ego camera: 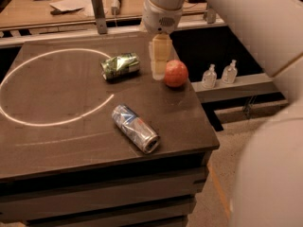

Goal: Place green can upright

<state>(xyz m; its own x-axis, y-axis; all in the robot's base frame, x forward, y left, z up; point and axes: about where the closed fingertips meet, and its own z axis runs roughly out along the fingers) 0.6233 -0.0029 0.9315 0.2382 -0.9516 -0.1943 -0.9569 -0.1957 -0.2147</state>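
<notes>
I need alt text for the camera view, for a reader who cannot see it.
The end effector hangs above the dark table, between the green can, lying on its side, and a red round object. A blue and silver can lies nearer the front edge.

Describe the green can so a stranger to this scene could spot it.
On the dark table, follow the white ring to its far right edge: the green can lies there on its side. The gripper hangs just right of it, beside a red ball. It is short, crumpled and green; the other can is longer, blue and silver.
</notes>
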